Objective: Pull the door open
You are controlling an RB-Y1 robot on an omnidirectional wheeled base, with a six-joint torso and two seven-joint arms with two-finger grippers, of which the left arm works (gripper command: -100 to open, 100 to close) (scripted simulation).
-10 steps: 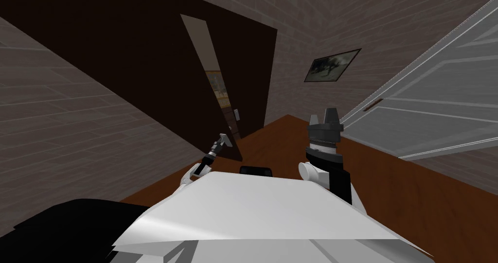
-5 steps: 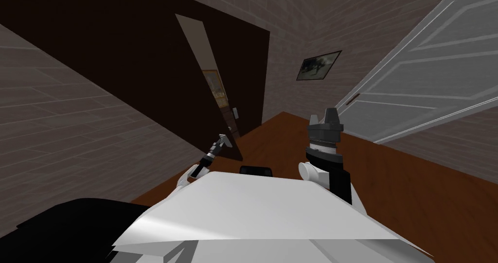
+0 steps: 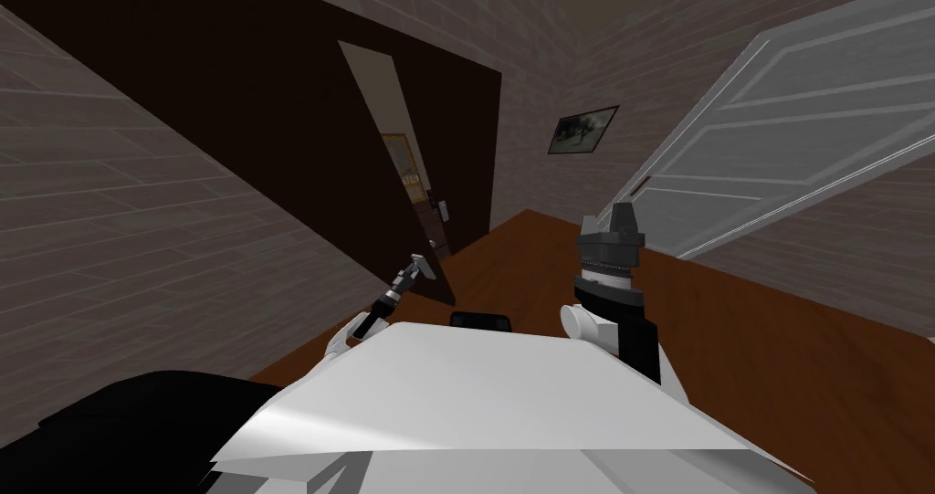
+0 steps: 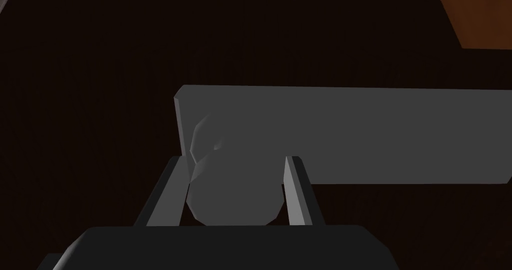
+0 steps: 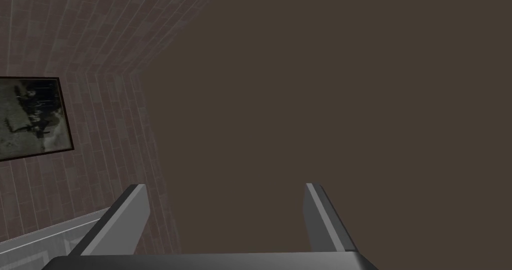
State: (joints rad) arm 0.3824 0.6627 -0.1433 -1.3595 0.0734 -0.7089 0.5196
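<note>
The dark brown door (image 3: 274,123) stands ajar, with a lit gap (image 3: 383,114) between its free edge and the dark frame. My left gripper (image 3: 419,266) reaches to that edge, low on the door. In the left wrist view the gripper (image 4: 235,189) is shut on the grey rounded door handle (image 4: 232,202), which sticks out of a long grey plate (image 4: 360,132) on the dark door face (image 4: 100,57). My right gripper (image 3: 621,216) is raised beside the chest, away from the door, and its fingers (image 5: 122,217) stand open around nothing.
A brick wall (image 3: 119,242) runs close along my left. A white panelled door (image 3: 785,141) stands at the right, and a framed picture (image 3: 583,130) hangs on the far wall. Brown wooden floor (image 3: 749,333) stretches ahead and to the right.
The whole head view has shifted, with the white door and the picture sliding left, so I have moved or turned. My left gripper stays on the handle and the right arm keeps its pose.
</note>
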